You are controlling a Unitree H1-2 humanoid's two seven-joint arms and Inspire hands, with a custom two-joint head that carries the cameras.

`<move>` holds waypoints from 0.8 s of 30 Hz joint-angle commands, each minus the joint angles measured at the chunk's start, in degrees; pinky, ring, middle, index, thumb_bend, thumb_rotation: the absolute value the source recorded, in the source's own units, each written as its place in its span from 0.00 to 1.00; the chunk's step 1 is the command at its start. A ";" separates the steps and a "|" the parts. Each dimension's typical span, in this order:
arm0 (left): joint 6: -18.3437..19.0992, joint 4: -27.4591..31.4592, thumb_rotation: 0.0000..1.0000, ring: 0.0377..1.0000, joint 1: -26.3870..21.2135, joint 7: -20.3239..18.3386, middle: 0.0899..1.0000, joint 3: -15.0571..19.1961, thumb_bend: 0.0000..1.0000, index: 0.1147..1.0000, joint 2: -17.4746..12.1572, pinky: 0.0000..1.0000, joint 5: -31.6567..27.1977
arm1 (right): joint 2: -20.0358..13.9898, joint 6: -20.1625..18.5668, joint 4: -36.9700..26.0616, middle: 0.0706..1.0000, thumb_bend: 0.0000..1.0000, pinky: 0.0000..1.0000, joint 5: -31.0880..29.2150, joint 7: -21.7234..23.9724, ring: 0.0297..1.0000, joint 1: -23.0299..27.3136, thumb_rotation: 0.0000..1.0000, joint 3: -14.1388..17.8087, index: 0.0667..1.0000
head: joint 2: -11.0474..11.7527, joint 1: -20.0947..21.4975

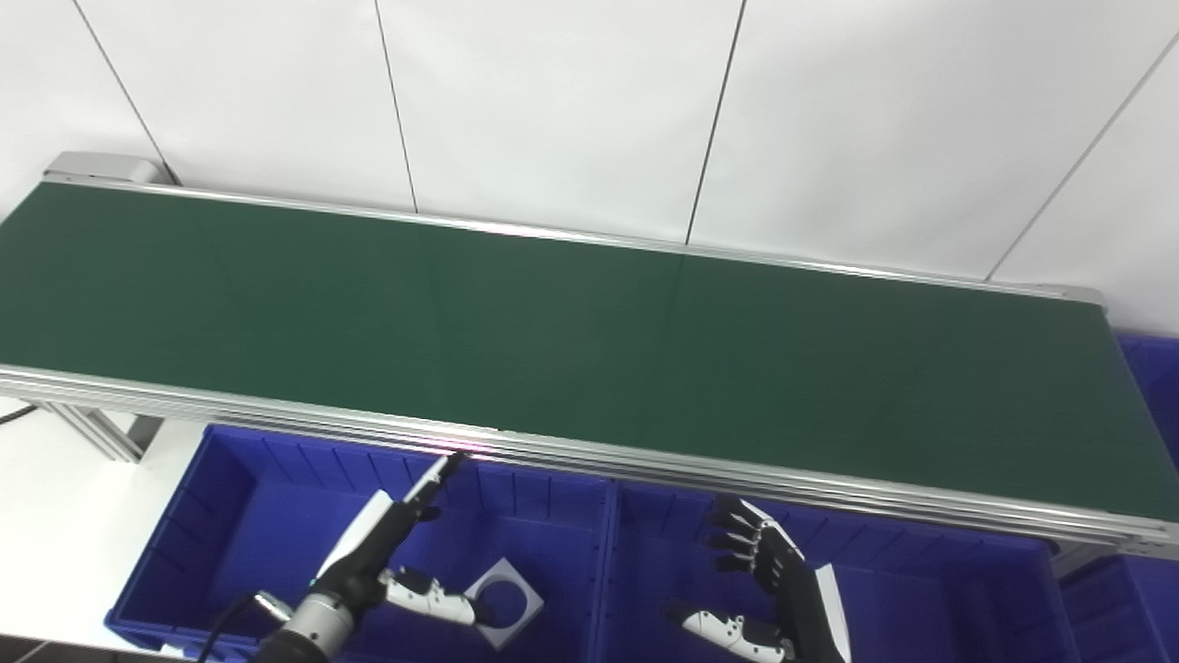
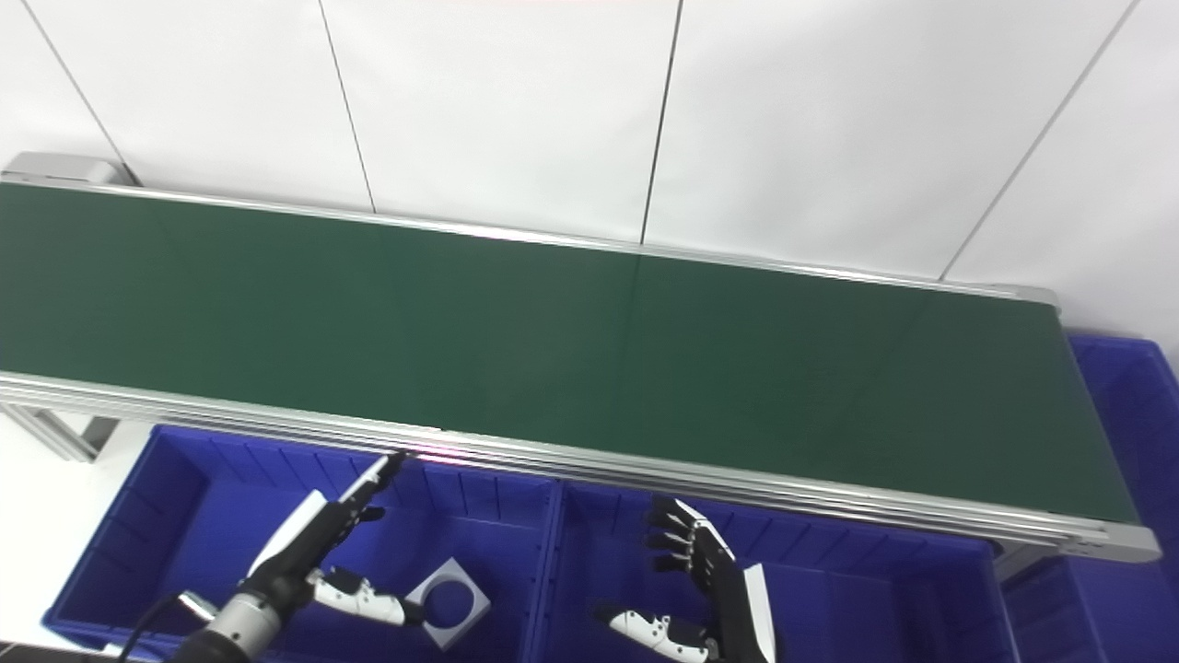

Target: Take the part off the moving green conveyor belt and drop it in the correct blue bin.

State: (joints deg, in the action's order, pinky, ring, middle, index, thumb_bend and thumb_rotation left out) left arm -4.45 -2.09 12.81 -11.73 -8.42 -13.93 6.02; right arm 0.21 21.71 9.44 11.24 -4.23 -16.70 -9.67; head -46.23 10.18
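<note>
Stretching from the far left to the right edge, the green conveyor belt (image 1: 589, 341) lay bare between its silver rails, leaving wide open room along its whole length. Just near of the front rail stood two blue bins side by side, the left bin (image 1: 212, 516) and the right bin (image 1: 930, 589), sharing a dividing wall. The part (image 1: 504, 603), a flat pale grey square plate with a round hole through it, lay tilted on the floor of the left bin. The left hand (image 1: 396, 552) hovered above it, fingers stretched toward the rail, thumb apart, holding nothing. The right hand (image 1: 764, 589) hung over the right bin, fingers loosely curled and spread, empty. Both wrists were cut off by the bottom edge.
</note>
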 commanded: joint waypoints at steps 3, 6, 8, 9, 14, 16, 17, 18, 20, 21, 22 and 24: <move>-3.16 1.36 0.11 0.87 -0.26 -4.14 0.86 1.19 0.90 0.86 1.53 0.88 -10.24 | 2.21 2.78 -0.59 0.71 0.68 0.59 2.09 -2.54 0.66 0.89 0.08 0.22 0.74 | -0.13 1.46; -3.56 0.27 0.14 0.77 -0.47 -4.83 0.79 2.23 0.86 0.80 4.27 0.78 -15.11 | 3.15 2.86 -0.55 0.71 0.67 0.59 3.09 -3.66 0.66 1.01 0.09 0.18 0.74 | -0.40 3.56; -4.20 -0.13 0.18 0.74 -0.48 -5.08 0.74 2.79 0.85 0.77 5.92 0.76 -17.08 | 3.68 2.85 -0.56 0.71 0.66 0.59 3.33 -4.10 0.66 1.08 0.08 0.13 0.74 | -0.77 4.62; -4.33 -0.24 0.16 0.73 -0.45 -5.24 0.72 3.11 0.82 0.75 6.71 0.76 -18.22 | 3.89 2.74 -0.61 0.70 0.66 0.59 3.45 -4.24 0.66 1.09 0.08 0.13 0.74 | -0.77 4.62; -4.47 0.17 0.03 0.66 -0.21 -4.95 0.64 4.69 0.64 0.61 10.29 0.68 -21.70 | 4.58 2.23 -0.89 0.69 0.64 0.58 4.25 -4.72 0.65 1.36 0.08 -0.09 0.74 | -1.82 6.57; -5.25 -0.11 0.01 0.63 -0.27 -4.96 0.59 5.17 0.56 0.53 11.15 0.66 -22.03 | 4.73 2.20 -0.76 0.70 0.63 0.58 4.12 -4.69 0.65 1.54 0.08 -0.17 0.74 | -1.91 7.22; -5.77 -0.35 0.00 0.62 -0.30 -4.98 0.57 5.31 0.55 0.51 11.40 0.66 -21.91 | 4.82 2.29 -0.62 0.70 0.64 0.59 4.11 -4.73 0.65 1.66 0.08 -0.21 0.74 | -1.94 7.87; -6.09 -0.52 0.00 0.62 -0.32 -5.02 0.56 5.40 0.54 0.51 11.51 0.65 -21.77 | 4.89 2.35 -0.52 0.70 0.64 0.58 4.13 -4.79 0.65 1.74 0.07 -0.25 0.74 | -1.96 8.14; -6.31 -0.45 0.00 0.61 -0.14 -5.02 0.56 5.53 0.53 0.52 11.64 0.65 -21.53 | 5.00 2.56 -0.31 0.70 0.64 0.58 3.88 -4.76 0.66 1.81 0.06 -0.36 0.74 | -2.06 8.60; -5.90 -0.31 0.00 0.62 0.02 -5.17 0.58 5.64 0.52 0.56 11.72 0.67 -21.97 | 5.01 2.69 -0.14 0.70 0.65 0.58 3.69 -4.75 0.66 1.83 0.05 -0.40 0.74 | -2.06 8.60; -5.60 -0.22 0.00 0.62 0.12 -5.28 0.59 5.72 0.52 0.58 11.78 0.67 -22.30 | 5.00 2.78 -0.02 0.70 0.65 0.59 3.56 -4.77 0.66 1.85 0.05 -0.44 0.74 | -2.06 8.60; -5.02 0.02 0.00 0.64 0.40 -5.53 0.62 5.76 0.49 0.63 11.81 0.69 -22.83 | 4.92 2.94 0.06 0.71 0.65 0.59 3.48 -4.83 0.67 1.86 0.04 -0.49 0.74 | -2.05 8.21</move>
State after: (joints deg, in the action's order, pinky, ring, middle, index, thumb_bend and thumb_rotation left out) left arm -8.34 -3.26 13.29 -16.50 -2.73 -2.06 -15.73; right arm 4.32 21.84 10.23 14.91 -8.77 -15.31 -9.87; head -48.25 18.46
